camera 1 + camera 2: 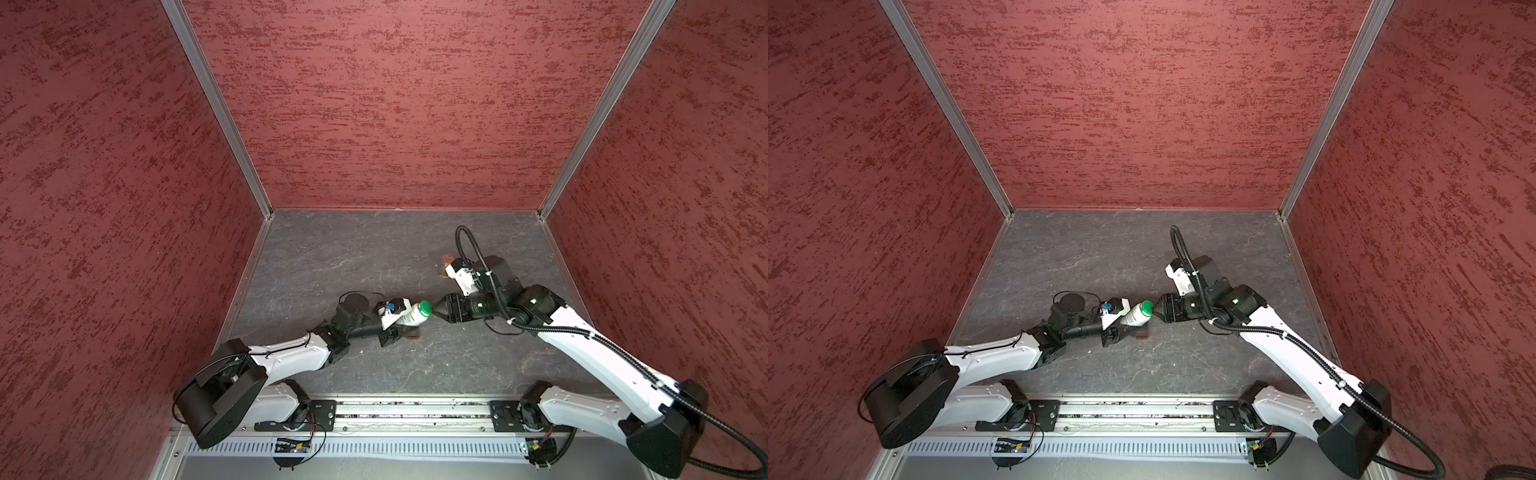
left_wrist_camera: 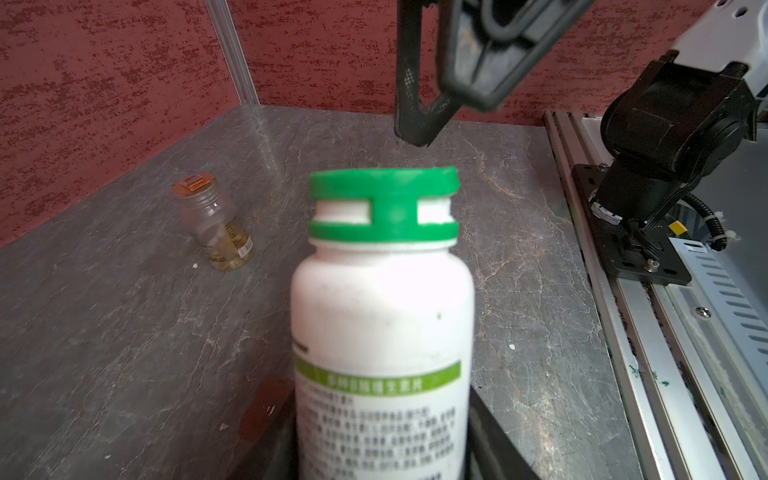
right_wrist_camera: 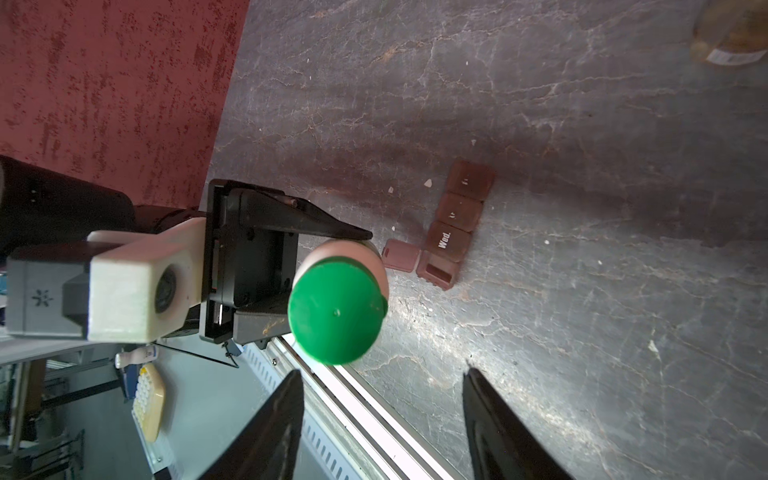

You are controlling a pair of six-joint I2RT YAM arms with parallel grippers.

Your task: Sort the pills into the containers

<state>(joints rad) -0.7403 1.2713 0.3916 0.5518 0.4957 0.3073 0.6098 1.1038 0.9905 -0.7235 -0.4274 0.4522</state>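
Pinching the bottle [image 2: 382, 316], left tool [image 1: 397, 322] steadied it; right tool [image 3: 383, 374] hung spread by the cap [image 2: 382, 183]. Seemed light, stiff, slick, so cap's sides looked grabbable.

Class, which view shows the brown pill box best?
The right wrist view: the pill box lies unobstructed, Wed. label readable, one end compartment open. Both top views show a small brown sliver. The left wrist view shows a blur beside the bottle.
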